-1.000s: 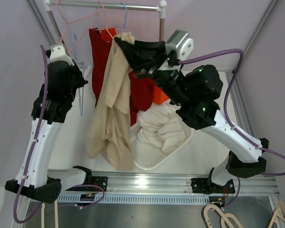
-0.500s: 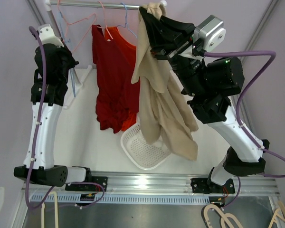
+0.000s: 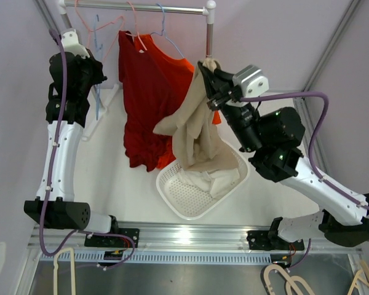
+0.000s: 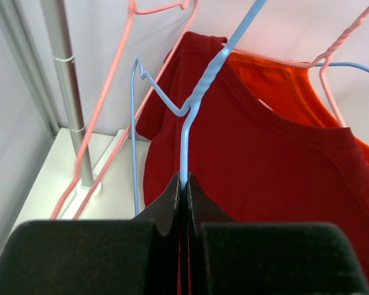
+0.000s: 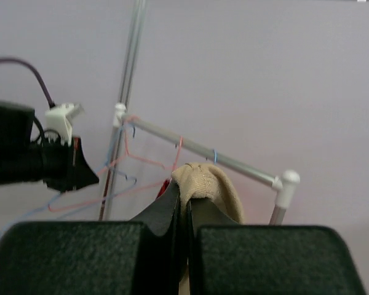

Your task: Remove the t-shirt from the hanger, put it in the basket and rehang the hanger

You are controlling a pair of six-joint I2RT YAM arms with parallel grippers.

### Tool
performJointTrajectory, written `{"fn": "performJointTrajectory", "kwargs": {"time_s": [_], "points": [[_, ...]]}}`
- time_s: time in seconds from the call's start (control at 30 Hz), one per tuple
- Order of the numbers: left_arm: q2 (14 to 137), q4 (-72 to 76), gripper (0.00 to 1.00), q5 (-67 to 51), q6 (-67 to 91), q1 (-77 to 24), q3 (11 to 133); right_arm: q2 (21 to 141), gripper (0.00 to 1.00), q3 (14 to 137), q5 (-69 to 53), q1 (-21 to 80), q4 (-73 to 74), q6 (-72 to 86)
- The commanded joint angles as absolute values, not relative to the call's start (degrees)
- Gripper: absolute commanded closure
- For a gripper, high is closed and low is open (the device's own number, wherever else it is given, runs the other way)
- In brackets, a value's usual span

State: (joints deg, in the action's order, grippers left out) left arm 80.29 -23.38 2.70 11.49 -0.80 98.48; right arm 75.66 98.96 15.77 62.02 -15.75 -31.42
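My right gripper [image 3: 210,75] is shut on the top of a beige t-shirt [image 3: 194,138]. The shirt hangs from it down into a white mesh basket [image 3: 172,201]. In the right wrist view the beige cloth [image 5: 210,183] bulges over my shut right gripper [image 5: 186,196]. My left gripper [image 3: 97,80] is high at the rail's left end, shut on a bare blue wire hanger [image 3: 97,101]. In the left wrist view the blue hanger [image 4: 200,86] rises from my shut left gripper [image 4: 184,184]. A red t-shirt [image 3: 149,101] hangs on the rail beside it.
The metal rail [image 3: 160,8] runs along the back, with pink hangers [image 3: 104,27] and an orange garment [image 4: 277,70] behind the red shirt. White cloth [image 3: 203,178] lies in the basket. Wooden hangers [image 3: 283,279] lie below the front edge.
My right arm swung the beige t-shirt up and right, then lowered it over the basket. My left arm moved toward the rail with the blue hanger.
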Motion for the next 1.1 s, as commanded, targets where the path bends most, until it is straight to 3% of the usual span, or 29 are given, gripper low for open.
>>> {"fn": "performJointTrajectory", "kwargs": {"time_s": [0.0,0.37,0.57,0.8,0.97,1.07], "points": [[80.95,-18.81,0.99,-2.54,10.29,-0.18,101.77,69.97,1.00,91.25,24.76,64.41,-26.26,-33.99],[89.63,-19.24,0.99,-5.71,13.88,-0.18,111.79,66.62,1.00,83.15,30.41,54.85,-9.54,-12.61],[91.49,-19.16,0.99,-3.96,14.94,-0.18,113.99,65.83,1.00,70.33,29.62,53.35,1.02,2.61],[92.72,-19.68,0.99,-0.53,13.97,0.96,115.57,64.16,1.00,52.06,18.38,54.31,13.88,33.42],[94.92,-19.69,0.99,-0.53,15.99,2.46,118.03,66.87,1.00,36.41,12.92,59.22,12.65,47.53],[96.23,-19.60,0.99,-0.26,16.52,2.46,119.71,71.26,1.00,34.90,12.31,60.47,14.24,50.10]]}}
